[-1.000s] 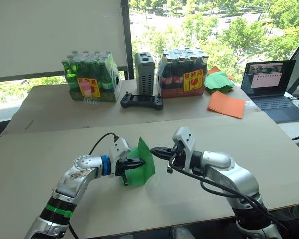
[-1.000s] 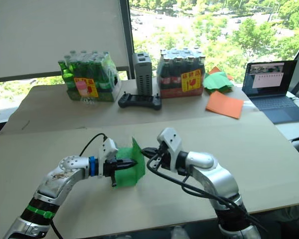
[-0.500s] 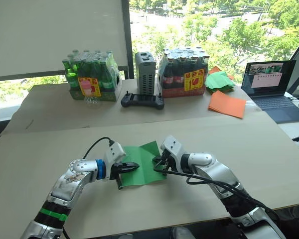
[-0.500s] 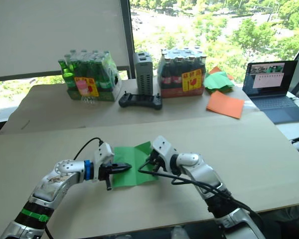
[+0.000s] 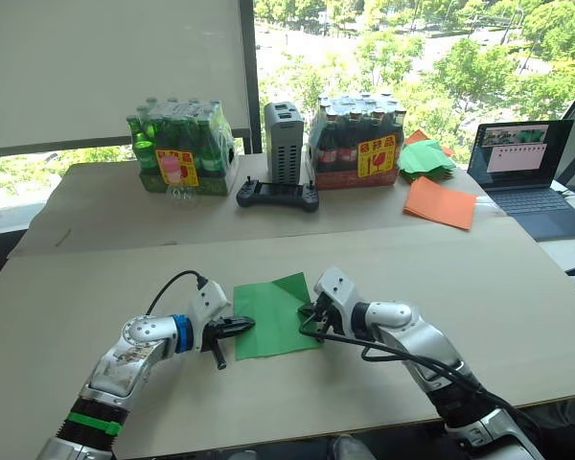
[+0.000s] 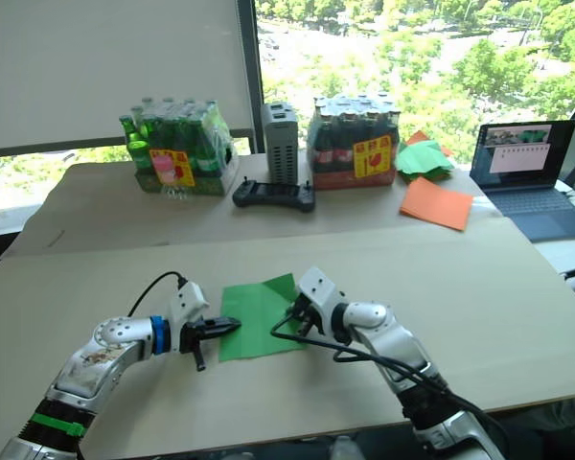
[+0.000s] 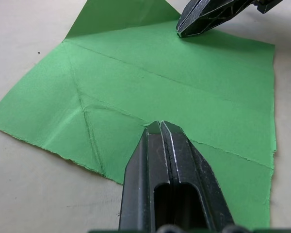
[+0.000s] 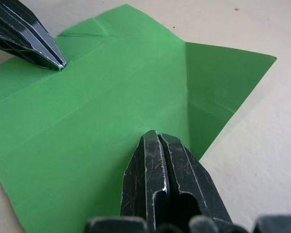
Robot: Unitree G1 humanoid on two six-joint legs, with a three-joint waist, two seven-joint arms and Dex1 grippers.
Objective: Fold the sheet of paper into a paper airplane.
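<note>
The sheet of paper (image 5: 271, 318) is bright green and lies flat on the near table. It carries several creases, and one far corner is folded over into a triangular flap (image 8: 218, 82). My left gripper (image 5: 243, 324) is shut, and its tip rests on the sheet near its left edge. My right gripper (image 5: 307, 320) is also shut and presses its tip on the sheet near the right edge, just in front of the flap. Nothing is pinched between either pair of fingers (image 7: 161, 145). No paper airplane shape shows in the sheet.
On the far table stand a pack of green bottles (image 5: 177, 158), a grey box (image 5: 285, 142), a pack of dark bottles (image 5: 356, 144) and a black controller (image 5: 276, 195). Orange sheets (image 5: 439, 201), a green paper stack (image 5: 424, 158) and a laptop (image 5: 525, 163) lie at the far right.
The sheet stood upright between the two grippers a second ago and now lies flat on the table. Both grippers have come down onto it, and the left one has drawn back toward the left edge.
</note>
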